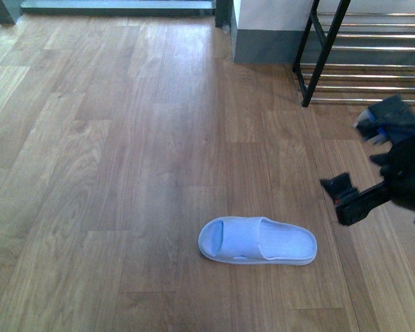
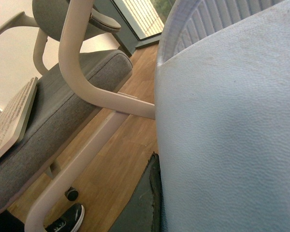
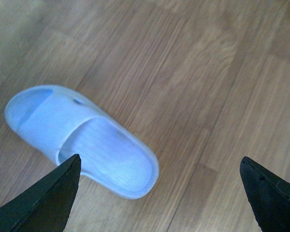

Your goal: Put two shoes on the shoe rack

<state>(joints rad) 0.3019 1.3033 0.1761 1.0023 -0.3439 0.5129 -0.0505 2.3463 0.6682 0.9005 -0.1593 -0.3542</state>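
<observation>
The two shoes are light blue slippers. One slipper [image 1: 258, 241] [image 3: 82, 137] lies flat on the wood floor, toe pointing left in the front view. My right gripper [image 3: 159, 193] hovers open to the right of its heel end, one finger [image 1: 337, 188] showing to the right of the slipper. The other slipper [image 2: 227, 125] fills the left wrist view, its strap facing the camera, with my left gripper shut on it; only one dark finger [image 2: 147, 203] shows against its edge. The left arm is out of the front view. The shoe rack [image 1: 323, 55], black frame with chrome bars, stands at the far right.
A white and grey pillar base [image 1: 263, 34] stands just left of the rack. In the left wrist view a chair with a grey seat [image 2: 63, 96] and beige frame [image 2: 82, 72] is close by, with a dark sneaker [image 2: 67, 220] on the floor beneath.
</observation>
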